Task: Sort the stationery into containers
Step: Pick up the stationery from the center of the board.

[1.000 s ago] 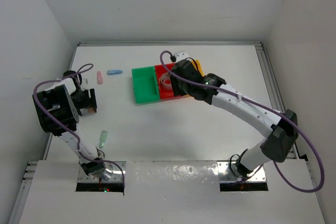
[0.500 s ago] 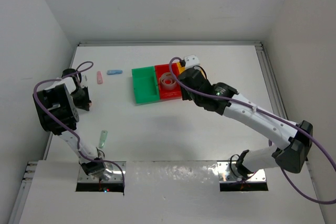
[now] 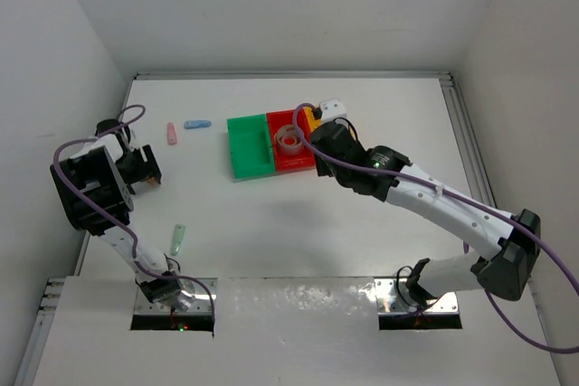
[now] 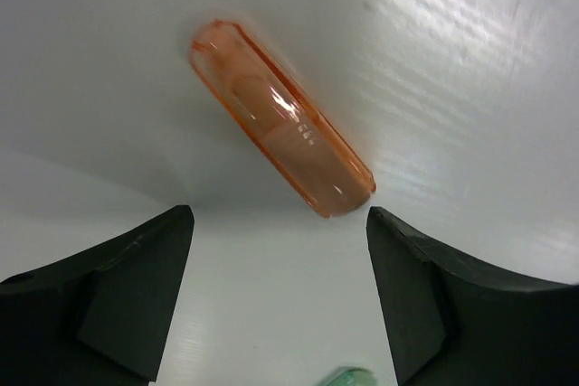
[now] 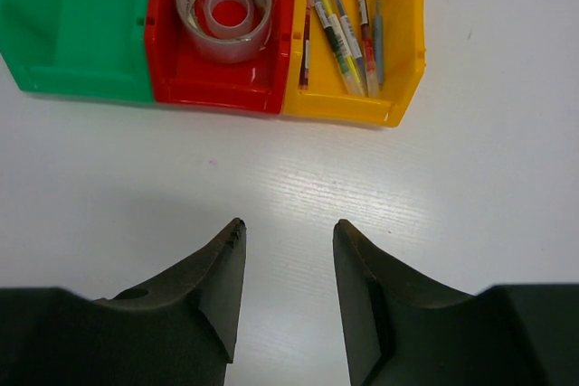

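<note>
While pens and tape already lie in their bins, the step in hand looks to be the pick-up of the short eraser-like pieces, starting with the translucent pink-orange capsule-shaped piece (image 4: 280, 146). It lies flat at the far left of the white table (image 3: 271, 232), just ahead of the left gripper (image 4: 279, 223). That gripper's dark fingers (image 4: 118, 296) are spread wide with nothing between them. The piece sits beyond their tips at a slant, so the next move probably calls for a small wrist turn to set the jaws across its narrow width, then an advance until the tips straddle it before closing. Its glossy rounded shell suggests hard, slippery plastic that could squirt out of an off-centre pinch. A small pale blue piece (image 3: 197, 124) lies farther back to the right, and a pale green piece (image 3: 178, 240) lies well apart toward the near edge. The right gripper (image 5: 288, 228) hovers over bare table on the near side of the joined bins, its jaws parted a little and empty. The red bin (image 5: 217, 97) holds a clear tape roll (image 5: 226, 8) with a smaller one nested inside, and the yellow bin (image 5: 403, 61) holds several thin pens (image 5: 344, 33). The green bin (image 5: 72, 24) shows nothing in the part seen, so I judge it is meant for the pastel pieces.
</note>
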`<action>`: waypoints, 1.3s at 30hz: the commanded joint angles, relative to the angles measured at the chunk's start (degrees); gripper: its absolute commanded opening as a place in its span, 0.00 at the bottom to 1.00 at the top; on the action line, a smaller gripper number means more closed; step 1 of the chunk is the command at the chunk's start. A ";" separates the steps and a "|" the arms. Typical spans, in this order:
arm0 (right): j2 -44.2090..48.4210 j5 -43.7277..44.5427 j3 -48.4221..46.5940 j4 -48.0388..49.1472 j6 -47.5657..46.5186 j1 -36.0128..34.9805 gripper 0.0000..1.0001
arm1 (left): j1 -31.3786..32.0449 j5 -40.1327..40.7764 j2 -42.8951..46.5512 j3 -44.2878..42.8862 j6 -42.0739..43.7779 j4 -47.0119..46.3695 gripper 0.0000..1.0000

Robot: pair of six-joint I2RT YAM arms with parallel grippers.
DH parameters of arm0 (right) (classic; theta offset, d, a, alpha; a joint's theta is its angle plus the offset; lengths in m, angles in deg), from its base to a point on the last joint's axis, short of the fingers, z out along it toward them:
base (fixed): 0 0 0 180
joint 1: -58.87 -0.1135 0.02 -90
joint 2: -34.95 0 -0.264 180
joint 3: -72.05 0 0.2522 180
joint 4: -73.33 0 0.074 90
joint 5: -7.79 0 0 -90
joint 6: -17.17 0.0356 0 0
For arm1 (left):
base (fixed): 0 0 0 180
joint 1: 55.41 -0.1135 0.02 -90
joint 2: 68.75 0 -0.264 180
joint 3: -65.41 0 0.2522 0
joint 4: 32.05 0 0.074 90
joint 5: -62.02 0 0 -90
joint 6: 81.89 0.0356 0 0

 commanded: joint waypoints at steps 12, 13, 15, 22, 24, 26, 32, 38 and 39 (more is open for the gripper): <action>-1.19 1.84 -2.31 -0.77 -0.96 -0.98 0.43 | 2.53 7.46 -5.99 -2.36 -20.39 -6.15 0.59; -1.02 2.02 -2.31 -0.77 -0.97 -1.07 0.43 | 2.62 5.97 -5.64 -1.31 -21.01 -6.67 0.58; -0.84 2.54 -2.31 -0.86 -1.23 -1.16 0.43 | 2.62 5.60 -4.33 1.24 -21.80 -8.16 0.56; 0.04 4.30 -2.93 -1.91 -1.41 -1.33 0.43 | 0.95 2.64 -4.85 -0.77 -20.14 -4.93 0.00; 1.00 5.27 -2.76 -1.82 -1.32 -1.51 0.43 | 1.91 -0.27 -1.18 0.02 -18.03 -4.83 0.00; 2.06 5.62 -2.49 -1.12 -1.14 -1.77 0.43 | 3.40 -1.16 2.25 0.55 -15.84 -4.39 0.00; 4.61 5.88 0.93 1.42 0.97 -1.95 0.43 | 10.33 -10.03 16.59 -6.20 -9.77 -1.33 0.00; 6.63 5.36 5.59 2.40 4.13 -1.95 0.43 | 25.43 -16.99 14.05 -18.00 -13.09 4.14 0.00; 6.98 5.53 6.38 2.22 4.39 -1.95 0.43 | 28.60 -15.33 13.79 -16.87 -14.06 2.05 0.00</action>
